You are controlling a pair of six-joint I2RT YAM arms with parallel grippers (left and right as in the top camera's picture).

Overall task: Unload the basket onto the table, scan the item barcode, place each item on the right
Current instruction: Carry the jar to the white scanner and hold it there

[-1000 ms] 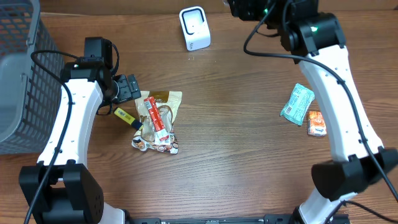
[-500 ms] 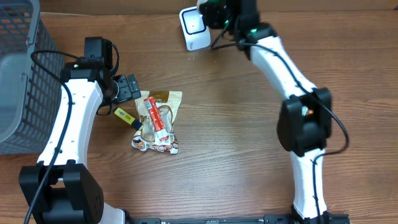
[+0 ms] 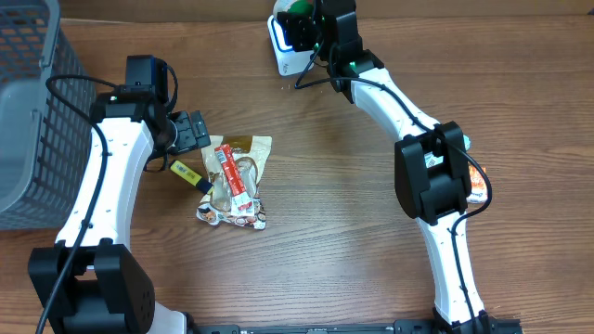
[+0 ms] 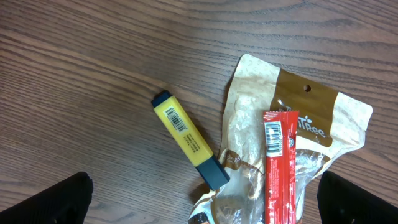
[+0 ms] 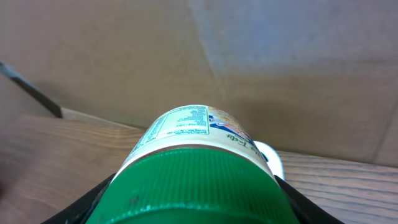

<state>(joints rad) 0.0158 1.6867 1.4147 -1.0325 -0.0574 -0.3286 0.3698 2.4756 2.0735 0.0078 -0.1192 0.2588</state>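
The green-lidded jar (image 5: 186, 180) hangs just by the white scanner (image 3: 290, 59), clamped in the right gripper (image 3: 311, 26). Well away from the scanner, the left gripper (image 3: 195, 130) gapes wide above a yellow highlighter (image 4: 189, 140) and a snack pouch (image 4: 311, 118).

Green-capped jar (image 5: 193, 180) (printed label), near white scanner (image 3: 286, 61)

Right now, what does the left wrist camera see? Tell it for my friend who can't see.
A yellow highlighter with a dark cap lies on the wooden table beside a tan snack pouch with a red stick packet on top. The left gripper is open, its fingers in the bottom corners.
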